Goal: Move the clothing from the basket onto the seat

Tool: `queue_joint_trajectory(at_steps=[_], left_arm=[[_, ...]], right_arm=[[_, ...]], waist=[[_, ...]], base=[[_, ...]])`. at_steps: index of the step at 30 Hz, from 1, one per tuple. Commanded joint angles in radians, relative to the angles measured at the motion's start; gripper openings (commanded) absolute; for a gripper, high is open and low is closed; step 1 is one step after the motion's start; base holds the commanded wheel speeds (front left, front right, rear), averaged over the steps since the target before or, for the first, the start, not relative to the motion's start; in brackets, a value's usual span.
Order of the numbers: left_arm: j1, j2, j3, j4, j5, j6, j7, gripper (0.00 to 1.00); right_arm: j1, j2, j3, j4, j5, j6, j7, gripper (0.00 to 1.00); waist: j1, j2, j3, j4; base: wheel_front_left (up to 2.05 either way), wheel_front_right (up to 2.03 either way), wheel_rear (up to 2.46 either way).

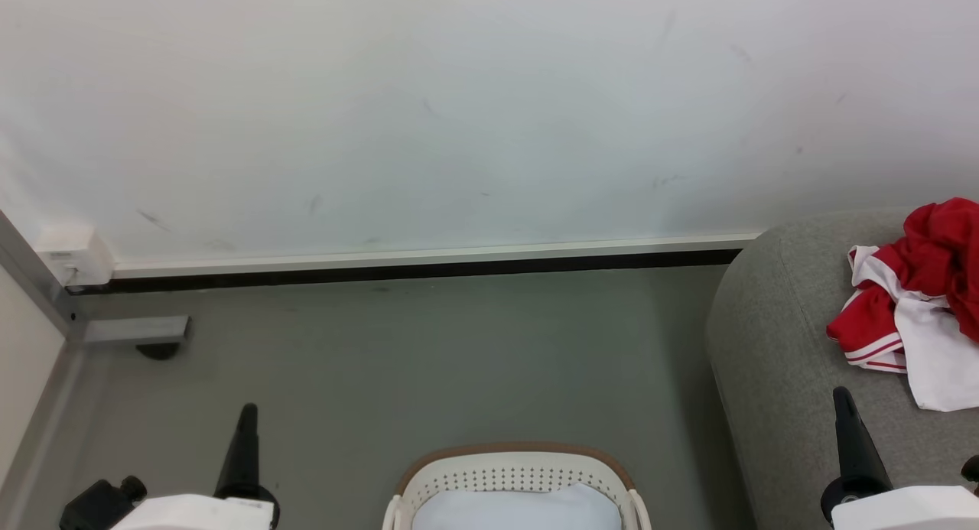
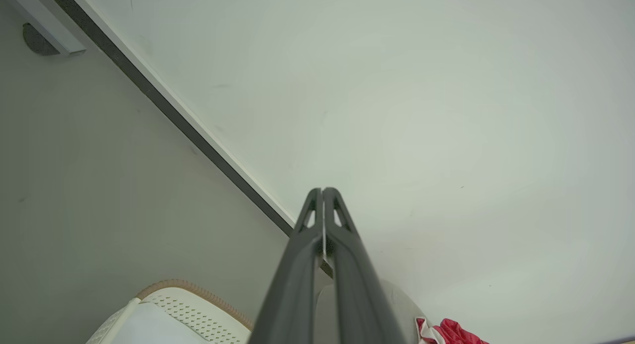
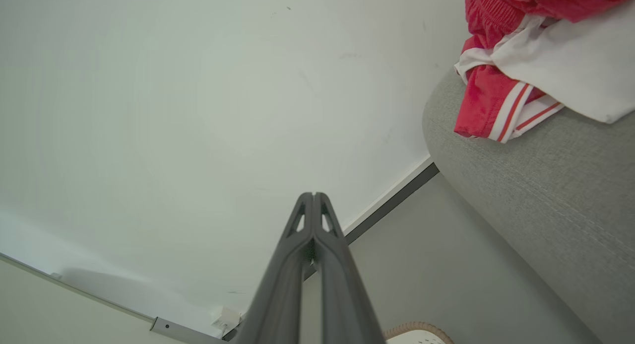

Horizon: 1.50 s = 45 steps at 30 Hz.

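Clothing [image 1: 914, 300] lies in a crumpled heap on top of the seat [image 1: 772, 346], close to the seat's rounded end edge that faces the basket [image 1: 512, 463]. Its red part with the striped trim is nearest to this edge, and a white panel spreads toward the robot. The right pincer [image 1: 841, 396] stands over the seat, nearer to the robot than the clothing and a little to the left of the white panel; it is near the garment but does not touch it. In the right wrist view its two fingers are pressed together up to the tip, so it is closed and grips nothing. The left pincer [image 1: 248, 411] is over the floor [image 1: 428, 362], on the other side of the basket, well apart from the clothing; its fingers are also closed together. The basket stands on the floor between the two pincers, and a pale cloth [image 1: 520, 507] lies in it.
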<state>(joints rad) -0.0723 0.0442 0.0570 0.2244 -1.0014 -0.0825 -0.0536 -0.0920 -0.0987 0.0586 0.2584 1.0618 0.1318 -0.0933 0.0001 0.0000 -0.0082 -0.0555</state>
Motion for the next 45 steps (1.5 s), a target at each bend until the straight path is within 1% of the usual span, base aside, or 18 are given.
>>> queue_joint_trajectory(at_steps=[1,23,45], left_arm=[[-0.019,0.007,0.006,-0.014,-0.028,0.001,0.006,0.0],[-0.026,0.008,0.026,-0.037,-0.249,0.016,0.067,0.0],[-0.031,0.009,0.044,-0.055,-0.421,0.028,0.116,0.0]], right_arm=[[-0.024,-0.012,-0.006,-0.011,0.028,-0.001,0.004,0.0],[-0.03,-0.034,-0.013,-0.013,0.274,-0.001,0.037,0.0],[-0.034,-0.062,-0.003,-0.017,0.484,-0.002,0.05,0.0]], waist=[[-0.0001,0.0,0.0,0.001],[-0.0001,0.0,0.002,0.017],[-0.0001,0.0,0.003,0.033]], base=[[0.0,0.0,0.0],[0.0,0.0,0.0],[0.0,0.0,0.0]])
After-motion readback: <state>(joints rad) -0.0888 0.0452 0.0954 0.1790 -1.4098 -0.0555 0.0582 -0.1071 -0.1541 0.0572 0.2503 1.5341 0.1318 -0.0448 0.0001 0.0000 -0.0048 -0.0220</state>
